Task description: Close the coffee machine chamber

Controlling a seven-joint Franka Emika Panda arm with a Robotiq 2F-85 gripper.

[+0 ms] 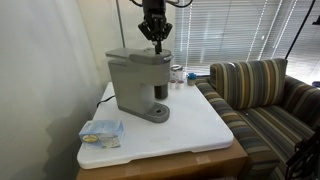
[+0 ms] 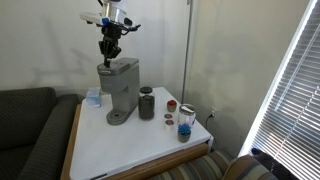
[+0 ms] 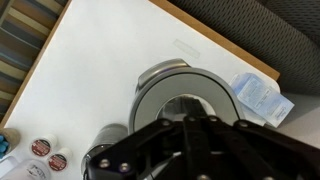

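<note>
The grey coffee machine (image 1: 135,82) (image 2: 120,88) stands on the white table, with its round base plate at the front. Its chamber (image 1: 143,56) (image 2: 118,67), the rounded grey top part, lies flat on the body in both exterior views. My gripper (image 1: 156,42) (image 2: 109,54) hangs straight down over the chamber's front overhang, fingers shut with nothing between them; the tips are right at the lid, and I cannot tell if they touch. In the wrist view the shut gripper (image 3: 195,128) fills the bottom, above the machine's rounded grey front (image 3: 160,95).
A dark cup (image 2: 147,103), two coffee pods (image 2: 171,105) and a small jar (image 2: 185,122) stand beside the machine. A blue-white packet (image 1: 101,133) (image 3: 262,97) lies near a table corner. A striped couch (image 1: 265,95) sits beside the white table (image 1: 190,125).
</note>
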